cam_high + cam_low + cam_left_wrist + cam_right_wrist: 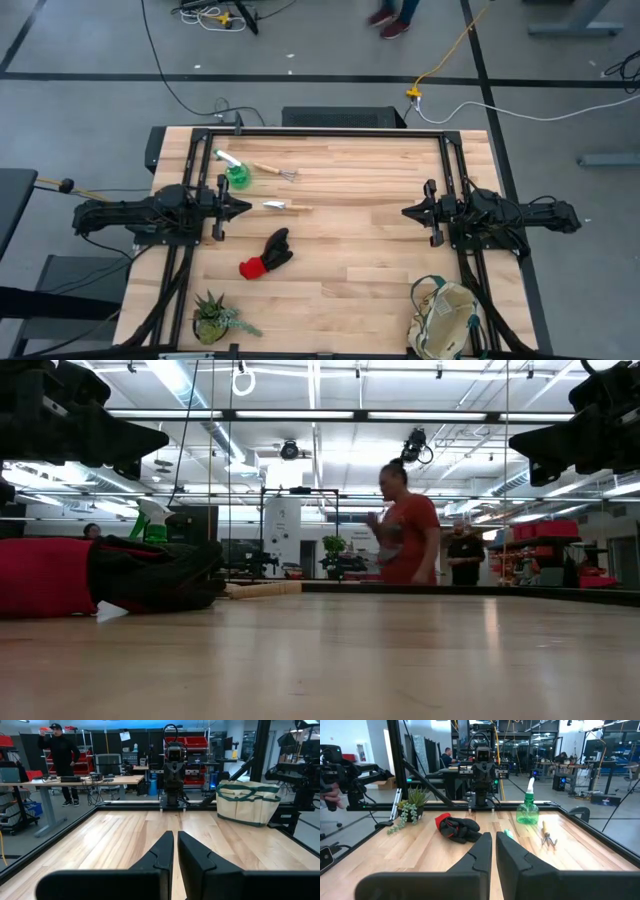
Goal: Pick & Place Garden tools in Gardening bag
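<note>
Tools lie scattered over the left half of a pale wooden desk (380, 260), none yet bagged. A small wooden-handled metal rake (276, 172) rests near the far edge, just beside a bright green round bottle with a white handle (234, 171); a wooden-handled metal trowel (286, 206) sits nearer the middle, and a soft red-and-black glove pair (267, 255) lies closer to the front. The beige canvas bag with dark green trim (446, 320) stands at the front right corner, mouth upward. The rake and trowel look stiff and light, best pinched across the wooden handles; the gloves should squash and drape, so a grip on the bunched middle seems safest; the bottle looks smooth and may slip, so its neck is the likely hold. The left gripper (245, 208) hovers at the left side, fingers together, empty, pointing toward the trowel. The right gripper (407, 212) mirrors it opposite, likewise closed and empty.
</note>
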Tool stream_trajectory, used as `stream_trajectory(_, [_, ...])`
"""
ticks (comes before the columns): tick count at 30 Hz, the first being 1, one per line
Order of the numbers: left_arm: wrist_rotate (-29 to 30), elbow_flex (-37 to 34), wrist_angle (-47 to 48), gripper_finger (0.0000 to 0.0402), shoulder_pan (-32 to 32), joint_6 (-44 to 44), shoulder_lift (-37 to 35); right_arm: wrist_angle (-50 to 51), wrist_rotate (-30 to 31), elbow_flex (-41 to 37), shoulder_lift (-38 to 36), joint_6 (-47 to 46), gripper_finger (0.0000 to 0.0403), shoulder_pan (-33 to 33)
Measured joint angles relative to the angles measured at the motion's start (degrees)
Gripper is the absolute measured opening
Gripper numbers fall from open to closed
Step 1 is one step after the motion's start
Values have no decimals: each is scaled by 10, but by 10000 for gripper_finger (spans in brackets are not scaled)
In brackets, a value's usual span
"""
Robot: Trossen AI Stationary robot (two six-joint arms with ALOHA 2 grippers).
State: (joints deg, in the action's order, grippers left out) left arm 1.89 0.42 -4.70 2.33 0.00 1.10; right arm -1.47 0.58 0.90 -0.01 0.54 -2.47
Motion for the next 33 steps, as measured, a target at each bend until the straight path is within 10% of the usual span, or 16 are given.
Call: stream_trajectory(33, [34,39,-44,32,0,-58,0,0,0,0,0,0,29,0])
